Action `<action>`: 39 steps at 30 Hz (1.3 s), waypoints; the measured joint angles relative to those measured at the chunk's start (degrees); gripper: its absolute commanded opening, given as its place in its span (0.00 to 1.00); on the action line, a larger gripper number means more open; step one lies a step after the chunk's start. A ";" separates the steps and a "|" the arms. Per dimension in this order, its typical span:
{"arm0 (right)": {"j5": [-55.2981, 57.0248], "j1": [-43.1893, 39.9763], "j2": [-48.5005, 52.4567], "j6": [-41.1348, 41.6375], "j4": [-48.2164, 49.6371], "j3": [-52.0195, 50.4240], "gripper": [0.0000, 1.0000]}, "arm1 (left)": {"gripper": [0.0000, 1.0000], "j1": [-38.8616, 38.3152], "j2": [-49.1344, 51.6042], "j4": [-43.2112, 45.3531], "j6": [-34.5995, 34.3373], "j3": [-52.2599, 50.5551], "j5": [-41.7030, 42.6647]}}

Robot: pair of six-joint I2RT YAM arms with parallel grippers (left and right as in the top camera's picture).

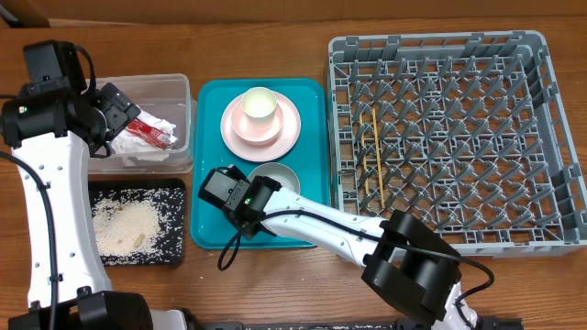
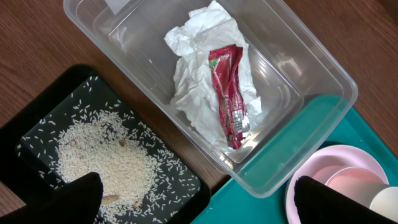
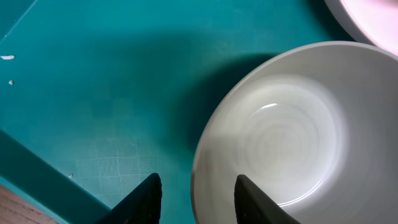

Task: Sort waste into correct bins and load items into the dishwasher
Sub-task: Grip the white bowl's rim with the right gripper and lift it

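Waste sorted: napkin (image 2: 193,74) and packet (image 2: 229,93) in the tub (image 2: 311,68), rice (image 2: 106,155) in the black tray (image 2: 37,130). Chopsticks (image 1: 371,151) in the rack (image 1: 440,46). Yet to load: plate (image 1: 289,137), pink bowl (image 1: 246,128) and cup (image 1: 260,104) (stacked, far on the teal tray (image 1: 211,101)) plus the grey bowl (image 3: 292,124) near them. Right end effector (image 3: 196,190) open astride that bowl's rim, not clamped; left end effector (image 2: 199,193) wide open, empty, over the tub.

Robotics laboratory bench staged as a dish-clearing station: wooden table (image 1: 266,41) bearing a grey commercial dish rack (image 1: 440,40) at right, a teal tray (image 1: 209,147) at centre, white robot arms (image 1: 55,202) near
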 measured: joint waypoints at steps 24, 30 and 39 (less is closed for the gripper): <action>-1.29 0.00 0.00 0.17 -2.51 0.00 0.41 | 1.00 0.00 0.00 0.00 0.00 0.00 0.00; -1.31 -0.02 0.00 0.17 -2.60 0.00 0.39 | 1.00 0.00 0.00 0.00 0.00 0.00 0.00; -1.33 -0.02 0.00 0.09 -2.64 0.00 0.27 | 1.00 0.00 0.00 0.02 0.00 0.00 0.00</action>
